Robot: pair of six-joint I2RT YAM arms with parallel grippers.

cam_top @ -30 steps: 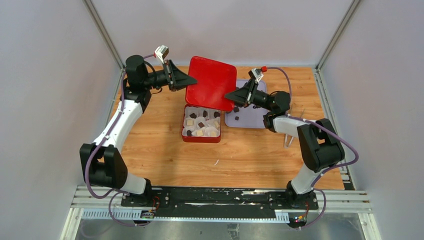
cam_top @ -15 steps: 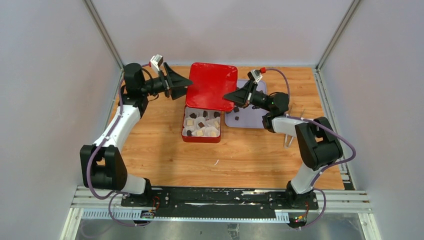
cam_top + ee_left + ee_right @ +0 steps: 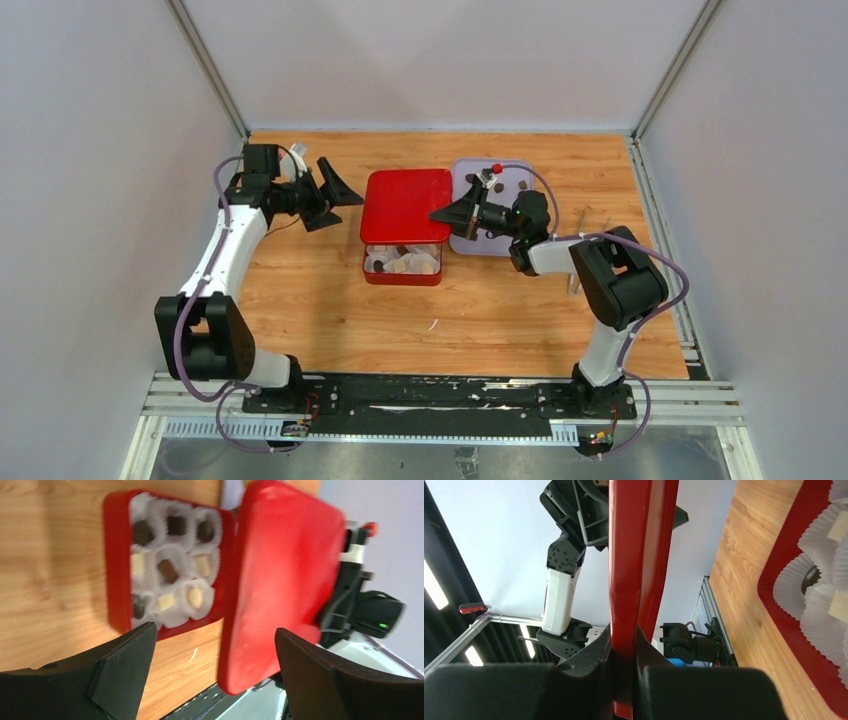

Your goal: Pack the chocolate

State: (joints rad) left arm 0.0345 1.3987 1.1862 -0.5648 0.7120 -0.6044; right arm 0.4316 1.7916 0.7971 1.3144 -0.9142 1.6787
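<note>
The red box (image 3: pixel 402 274) sits mid-table, its near row of chocolate (image 3: pixel 400 264) in white paper cups showing. In the left wrist view the chocolate (image 3: pixel 167 570) fills the box (image 3: pixel 116 570), dark, brown and cream pieces. The red lid (image 3: pixel 405 203) lies over most of the box, held well above it. My right gripper (image 3: pixel 441 213) is shut on the lid's right edge (image 3: pixel 636 580), pinched between both fingers (image 3: pixel 625 650). My left gripper (image 3: pixel 345 208) stands open just left of the lid, touching nothing (image 3: pixel 215 645).
A lavender tray (image 3: pixel 497 238) lies right of the box under my right wrist, with a few loose dark pieces (image 3: pixel 523 185) on it. A small pale object (image 3: pixel 578 280) stands beside the right forearm. Metal frame rails border the wooden table.
The lid has come down from a raised tilt but still hangs well above the box. My left gripper opened, let go of the lid and drew back left. The right gripper closed on the lid.
</note>
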